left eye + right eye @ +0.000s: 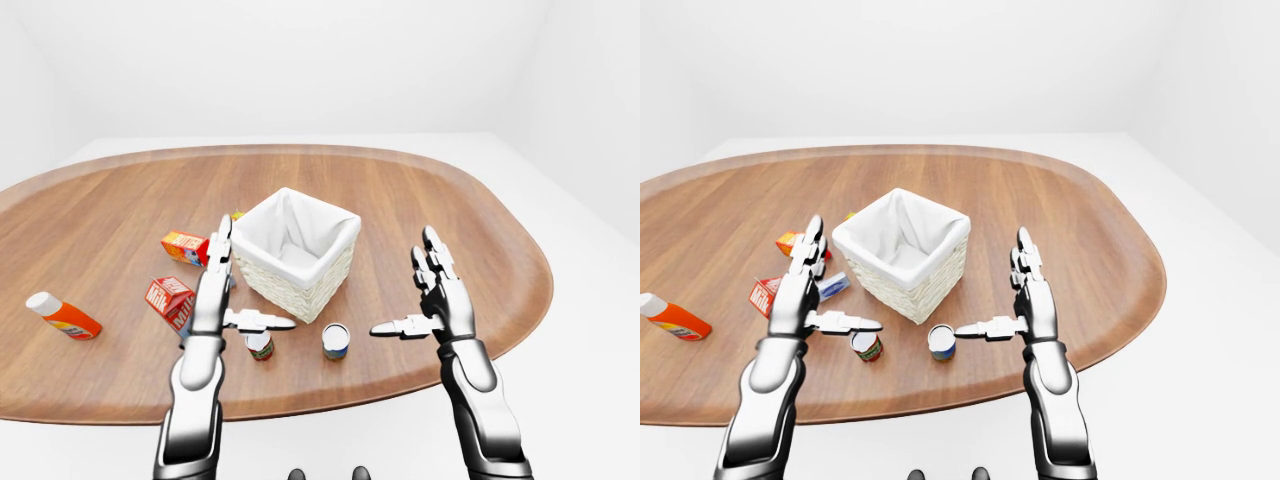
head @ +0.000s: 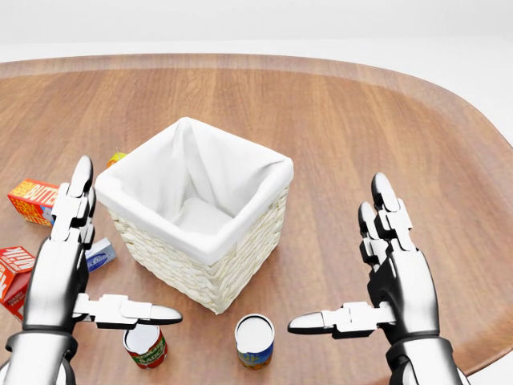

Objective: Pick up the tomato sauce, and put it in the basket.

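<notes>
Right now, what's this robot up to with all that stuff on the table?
It is meant to put the tomato sauce in the basket, which stands empty mid-table. Both hands are open and hold nothing. The left hand hovers over a red-labelled can, likely the sauce; the right hand hangs beside a second can. A butter box, a milk carton and an orange bottle lie off to the left.
</notes>
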Motion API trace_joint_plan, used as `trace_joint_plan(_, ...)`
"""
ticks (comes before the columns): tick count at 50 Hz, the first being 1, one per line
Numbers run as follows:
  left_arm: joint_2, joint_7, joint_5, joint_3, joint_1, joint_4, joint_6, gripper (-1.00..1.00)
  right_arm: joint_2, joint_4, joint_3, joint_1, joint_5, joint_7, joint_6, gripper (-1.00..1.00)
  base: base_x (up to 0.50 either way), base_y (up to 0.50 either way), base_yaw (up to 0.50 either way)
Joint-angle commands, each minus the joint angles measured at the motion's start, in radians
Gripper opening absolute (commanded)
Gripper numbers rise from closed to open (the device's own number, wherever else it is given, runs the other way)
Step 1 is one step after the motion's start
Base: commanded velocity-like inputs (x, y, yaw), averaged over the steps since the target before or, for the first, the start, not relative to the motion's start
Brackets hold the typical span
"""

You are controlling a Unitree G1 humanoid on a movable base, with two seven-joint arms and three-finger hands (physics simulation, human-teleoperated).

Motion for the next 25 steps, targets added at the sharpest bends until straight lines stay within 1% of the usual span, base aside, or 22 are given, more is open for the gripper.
trace_joint_plan(1, 0.008, -0.014, 0.051, 0.004, -0.004, 0.001, 0.000, 1.00, 0.000, -0.003, 0.000, 0.001, -0.001, 0.000, 0.000, 1.00, 0.00, 0.00, 0.00)
trace_joint_plan(11, 0.007, -0.028, 0.085, 0.001, 0.001, 0.004, 0.000, 1.00, 0.000, -0.003, 0.001, 0.001, -0.002, 0.004, 0.000, 1.00, 0.00, 0.00, 0.00)
trace_joint_plan(13, 0.008, -0.030, 0.091, 0.001, 0.001, 0.004, 0.000, 1.00, 0.001, -0.006, 0.001, 0.004, 0.003, 0.007, 0.000, 1.00, 0.23, 0.00, 0.00)
trace_joint_plan(17, 0.009, -0.037, 0.105, 0.000, 0.003, -0.006, 0.000, 1.00, 0.000, -0.009, 0.000, 0.000, 0.001, 0.001, 0.000, 1.00, 0.45, 0.00, 0.00)
trace_joint_plan(25, 0.012, -0.046, 0.139, 0.002, 0.003, -0.012, 0.000, 1.00, 0.000, -0.010, 0.001, 0.002, 0.007, 0.003, 0.000, 1.00, 0.00, 0.00, 0.00)
